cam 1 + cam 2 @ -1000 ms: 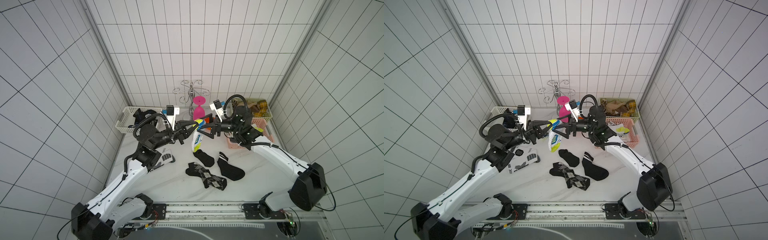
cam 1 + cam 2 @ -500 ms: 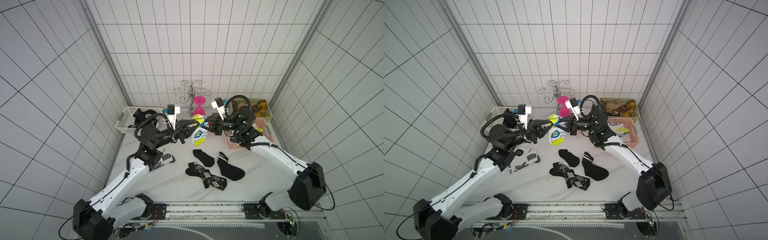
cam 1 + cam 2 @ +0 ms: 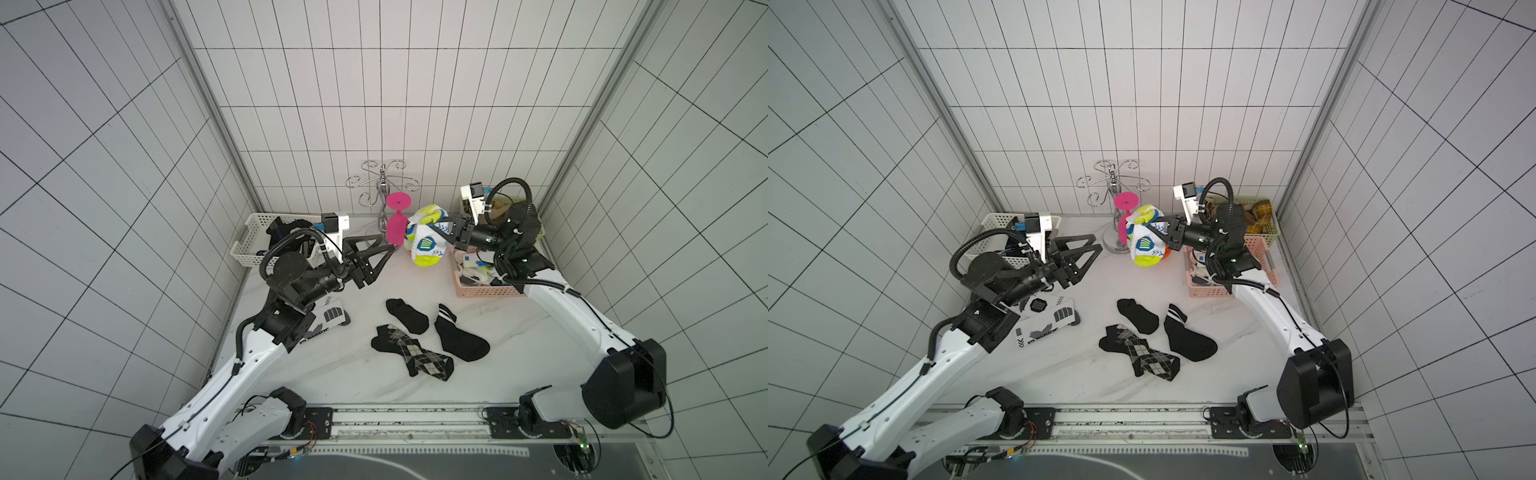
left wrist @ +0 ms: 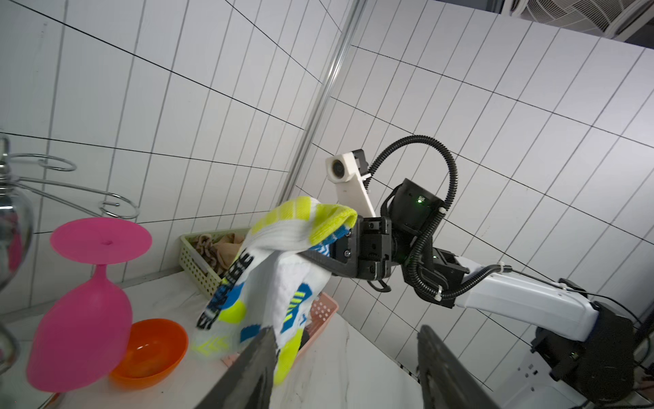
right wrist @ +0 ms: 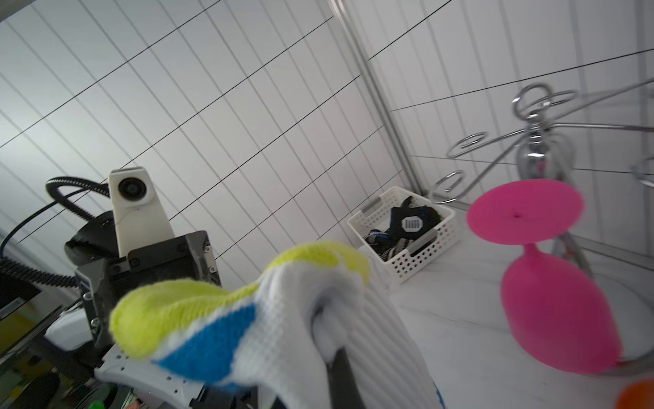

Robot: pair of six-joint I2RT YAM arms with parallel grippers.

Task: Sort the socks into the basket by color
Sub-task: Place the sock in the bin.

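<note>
Now, my right gripper (image 3: 440,228): clamping white yellow-blue fabric sock (image 3: 426,247).
Left gripper (image 3: 1097,244): hanging open.
Lying unsorted: four black or white socks (image 3: 459,343).

A: Noted, white knitted cloth sock with yellow and blue prints (image 4: 279,283): ribbed, matt. And the pink stemmed goblet (image 4: 81,318)?

B: Smooth plastic, slight sheen. Also the chrome wire rack (image 5: 538,159): polished metal. The white perforated basket (image 5: 424,258): matt plastic. The pale marble-look tabletop (image 3: 332,374): smooth.

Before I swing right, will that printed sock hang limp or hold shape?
Probably limp: the sock droops in folds from the right tool. Likely light, since one pinch carries it. Its hanging toe might brush the pink glass.
</note>
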